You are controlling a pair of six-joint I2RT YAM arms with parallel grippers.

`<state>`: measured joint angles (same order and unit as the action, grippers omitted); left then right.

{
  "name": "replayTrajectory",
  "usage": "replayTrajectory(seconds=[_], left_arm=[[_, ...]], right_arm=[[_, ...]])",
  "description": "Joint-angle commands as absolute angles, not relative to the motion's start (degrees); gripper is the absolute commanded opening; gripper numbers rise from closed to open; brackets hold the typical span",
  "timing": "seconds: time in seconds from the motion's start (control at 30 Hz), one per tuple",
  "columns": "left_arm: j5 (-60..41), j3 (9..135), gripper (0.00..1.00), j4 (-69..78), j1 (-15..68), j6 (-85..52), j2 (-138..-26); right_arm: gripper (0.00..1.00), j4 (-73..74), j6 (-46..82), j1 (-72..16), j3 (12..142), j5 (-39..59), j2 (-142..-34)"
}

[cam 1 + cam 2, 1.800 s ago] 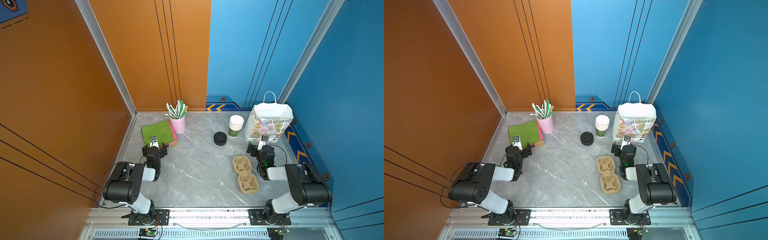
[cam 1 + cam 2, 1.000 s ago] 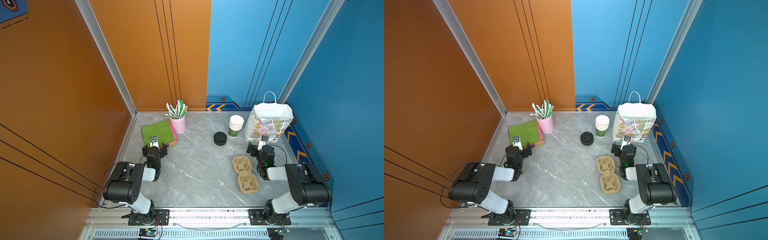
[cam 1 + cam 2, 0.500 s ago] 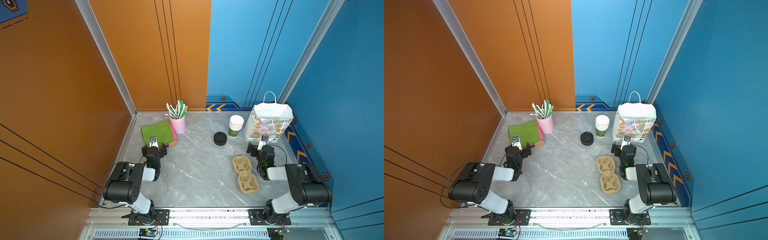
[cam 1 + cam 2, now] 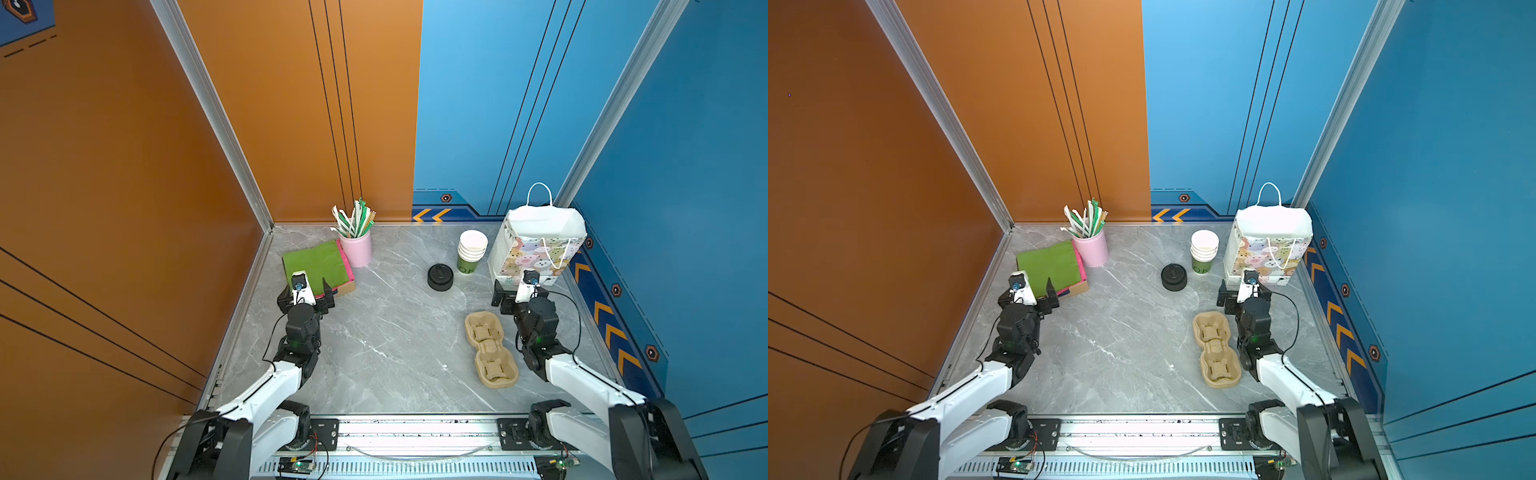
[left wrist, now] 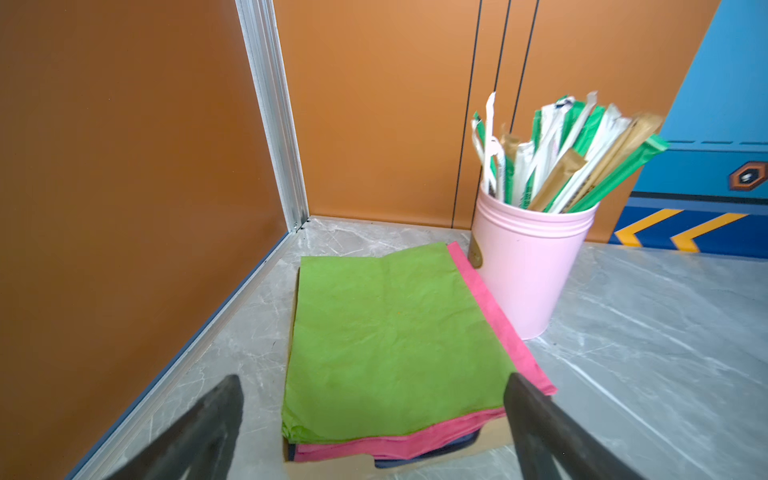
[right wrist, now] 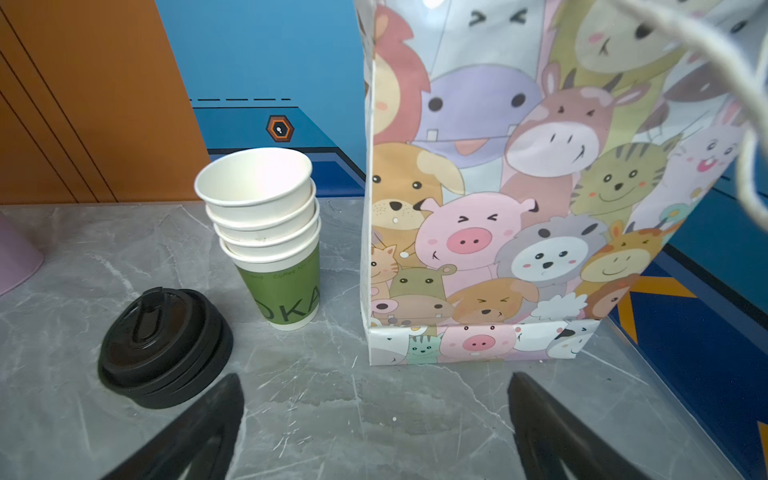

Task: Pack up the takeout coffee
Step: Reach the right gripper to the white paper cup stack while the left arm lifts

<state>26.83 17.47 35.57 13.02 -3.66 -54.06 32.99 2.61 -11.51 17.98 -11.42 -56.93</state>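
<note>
Ahead of the right gripper (image 6: 374, 380), jaws wide apart and holding nothing, stands the cartoon-animal paper bag (image 6: 498, 208), upright, mouth up, near the fingertips but not touching. Off the jaws toward the table's middle: a stack of lidless paper cups (image 6: 266, 232) with a green bottom cup, just beside the bag, and a stack of black sip lids (image 6: 162, 345) lying flat near the inner fingertip.

The takeout coffee, a lidded white cup, shows in no view. Whether it sits inside the bag can't be told, so its pointing and long axis can't be read. Stand-ins: the cup stack is upright, long axis vertical, mouths up. The lids lie flat, sip tabs up.

The left gripper (image 5: 374, 380) is also spread wide and empty. A green napkin pile (image 5: 395, 340) lies between and ahead of its fingers, with the pink tub of wrapped straws (image 5: 528, 266) beyond. A pulp cup carrier (image 4: 490, 349) lies beside the right arm, behind its jaws.

Step, by my judgement: not started, find or make up the cup first. To do it well, grip a cup low on its wall, squeeze lightly so the paper doesn't crush, keep it vertical, and lower it straight through the bag's mouth, clear of the rope handle.
</note>
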Motion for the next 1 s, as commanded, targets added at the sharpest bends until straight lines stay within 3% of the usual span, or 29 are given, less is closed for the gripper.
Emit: replayTrajectory(seconds=[0.0,0.1,0.2,0.47,0.57,0.7,0.97], left_arm=[[24.91,24.11,0.98,14.35,14.05,-9.22,-45.59],[17.69,29.46,0.98,3.17,14.28,-10.67,-39.18],[7.41,35.24,0.98,-6.33,14.30,-8.62,-35.81],[-14.45,41.52,0.98,-22.39,14.59,0.03,-35.59],[-17.58,40.36,0.98,-22.42,15.00,0.39,-35.60],[-17.73,39.61,0.98,-22.35,15.99,1.37,-36.29],[-15.07,38.08,0.98,-20.76,17.39,2.06,-36.91]], right_arm=[[1.00,11.91,4.85,-15.57,21.11,-14.68,-46.03],[0.95,-0.05,4.22,-19.56,26.47,-14.47,-37.70],[0.88,-9.88,3.98,-22.88,34.69,-13.79,-36.78],[0.79,-31.06,-0.01,-31.71,64.42,-17.98,-60.55],[0.78,-36.69,-2.10,-31.98,74.80,-19.01,-71.14],[0.69,-39.79,-4.60,-31.10,85.60,-21.92,-83.28],[0.60,-46.15,-3.85,-26.21,101.47,-19.22,-100.75]])
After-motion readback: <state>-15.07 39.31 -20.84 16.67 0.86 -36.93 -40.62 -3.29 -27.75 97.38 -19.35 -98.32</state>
